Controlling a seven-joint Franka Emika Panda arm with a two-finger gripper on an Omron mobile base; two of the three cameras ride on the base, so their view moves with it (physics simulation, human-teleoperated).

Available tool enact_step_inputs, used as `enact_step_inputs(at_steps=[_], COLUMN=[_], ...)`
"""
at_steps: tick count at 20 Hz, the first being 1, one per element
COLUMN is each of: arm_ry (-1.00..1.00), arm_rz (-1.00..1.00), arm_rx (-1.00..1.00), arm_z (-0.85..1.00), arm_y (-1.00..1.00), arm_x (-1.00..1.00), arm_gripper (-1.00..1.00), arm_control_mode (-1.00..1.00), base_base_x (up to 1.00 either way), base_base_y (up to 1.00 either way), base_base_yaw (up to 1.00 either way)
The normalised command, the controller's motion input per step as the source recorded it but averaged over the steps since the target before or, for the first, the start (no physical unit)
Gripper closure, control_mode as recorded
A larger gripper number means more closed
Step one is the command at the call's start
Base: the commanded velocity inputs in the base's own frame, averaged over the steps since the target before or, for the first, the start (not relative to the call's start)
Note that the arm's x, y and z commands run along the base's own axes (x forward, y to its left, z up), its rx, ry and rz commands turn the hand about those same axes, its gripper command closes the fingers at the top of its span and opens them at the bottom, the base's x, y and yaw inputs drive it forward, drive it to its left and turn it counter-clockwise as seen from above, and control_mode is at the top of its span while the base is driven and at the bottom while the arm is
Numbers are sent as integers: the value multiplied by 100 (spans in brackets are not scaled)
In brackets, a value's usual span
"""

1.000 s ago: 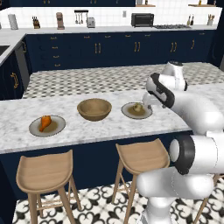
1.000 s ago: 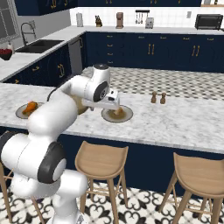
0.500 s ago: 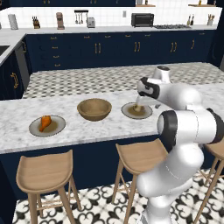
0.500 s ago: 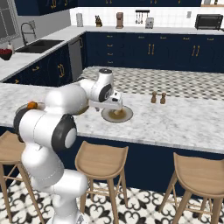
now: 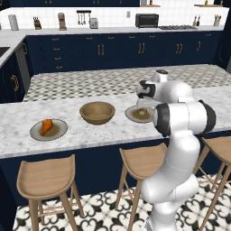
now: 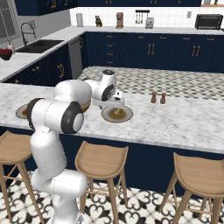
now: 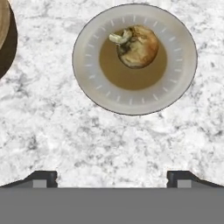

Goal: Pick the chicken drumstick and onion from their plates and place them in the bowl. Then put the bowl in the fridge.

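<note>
The onion [image 7: 138, 46] lies on the right grey-beige plate [image 7: 87, 78], toward its far side in the hand view; the same plate [image 5: 131, 115] [image 6: 127, 117] sits on the marble island. My gripper [image 7: 111, 178] [image 5: 143, 103] [image 6: 114, 104] hovers open above that plate's near edge, holding nothing. The wooden bowl [image 5: 97, 112] stands empty left of the plate, and its rim [image 7: 4, 35] shows in the hand view. The chicken drumstick [image 5: 46, 127] rests on the left plate [image 5: 61, 131]. The fridge is out of view.
Salt and pepper shakers [image 6: 158, 97] stand on the island to the right of the onion plate. Wooden stools [image 5: 47, 180] [image 6: 101, 162] line the island's near side. Dark navy cabinets and a back counter with a toaster oven [image 5: 146, 20] lie beyond.
The arm has changed its bend, and the hand has stayed over the onion plate. The jaws stayed open.
</note>
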Motion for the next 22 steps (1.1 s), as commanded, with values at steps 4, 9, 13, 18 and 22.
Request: enact_step_inputs(at_steps=[4, 9, 13, 18, 22], arm_ry=[0, 0, 0, 0, 0], arm_rz=[0, 0, 0, 0, 0], arm_rx=[0, 0, 0, 0, 0], arm_z=[-27, -27, -12, -26, -18], arm_y=[-16, -3, -3, 0, -6], arm_x=[43, 33, 46, 47, 34], arm_gripper=[-100, -100, -100, -100, -100], arm_control_mode=[-100, -100, -100, -100, -100], base_base_x=[0, 0, 0, 0, 0], base_base_y=[0, 0, 0, 0, 0], base_base_yaw=[0, 0, 0, 0, 0])
